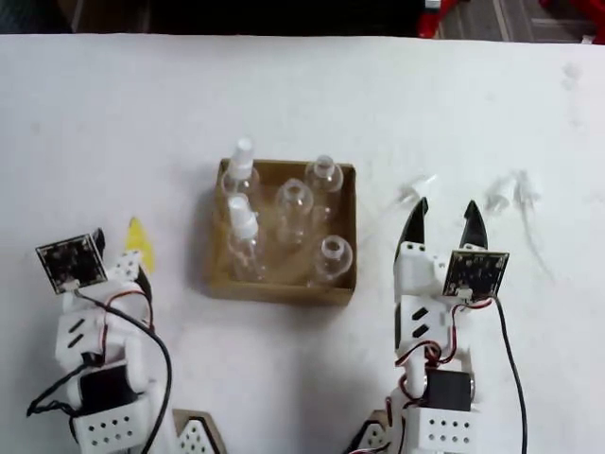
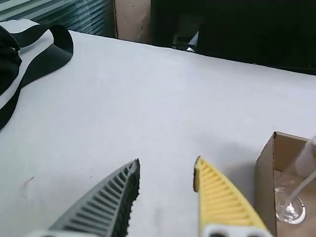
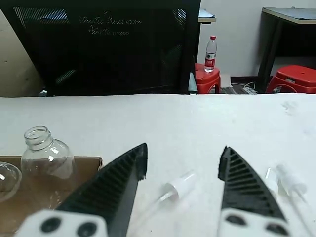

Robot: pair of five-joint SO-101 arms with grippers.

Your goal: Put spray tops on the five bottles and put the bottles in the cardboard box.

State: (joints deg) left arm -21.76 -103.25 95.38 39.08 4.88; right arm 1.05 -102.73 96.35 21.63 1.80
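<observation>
The right gripper (image 3: 183, 150) and left gripper (image 2: 167, 162) stand released and empty. The box (image 1: 284, 288) holds all five bottles (image 1: 294, 200); three lack tops. Centre your right jaws on the loose top (image 3: 180, 185) lying just ahead; grip its head, not the tube.

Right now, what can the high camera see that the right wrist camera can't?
High view's extras: two clear plastic bottles wearing white spray tops in the brown cardboard box, and the left arm's gripper with its yellow finger. Right wrist view's extras: red stools, a small bottle standing on one, and a black mesh chair behind the table. Shared: the cardboard box, an uncapped clear bottle, a loose white spray top on the white table, and the right gripper, its black fingers open.
</observation>
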